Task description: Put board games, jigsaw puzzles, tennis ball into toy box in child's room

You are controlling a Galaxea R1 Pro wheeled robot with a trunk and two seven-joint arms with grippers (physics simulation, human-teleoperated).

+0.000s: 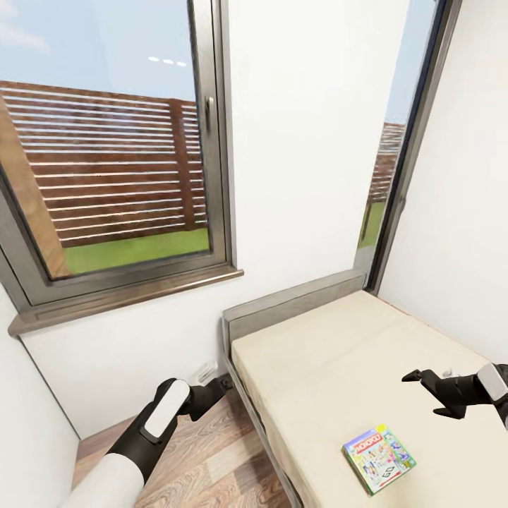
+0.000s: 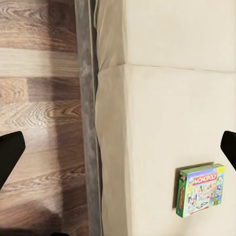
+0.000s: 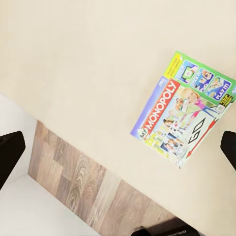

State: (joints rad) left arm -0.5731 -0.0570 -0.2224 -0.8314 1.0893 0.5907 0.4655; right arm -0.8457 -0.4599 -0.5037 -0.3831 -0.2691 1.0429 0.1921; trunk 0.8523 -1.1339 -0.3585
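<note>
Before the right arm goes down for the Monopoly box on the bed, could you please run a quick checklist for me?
1. Monopoly box lies flat on the bed: ok.
2. Nothing on top of or against the box: ok.
3. Right gripper open and empty: ok.
4. Right gripper directly over the box: not ok, it is off to one side.
5. Left gripper away from the box, above the wood floor: ok.
6. Toy box within view: not ok.

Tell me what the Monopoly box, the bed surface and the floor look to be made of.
Monopoly box: likely printed cardboard, with flat faces, crisp edges and colourful artwork. Bed surface: seemingly matte beige fabric over padding; soft rounded edges and a seam show in the left wrist view. Floor: wood-look planks with visible grain, though whether real wood or laminate is unclear.
</note>
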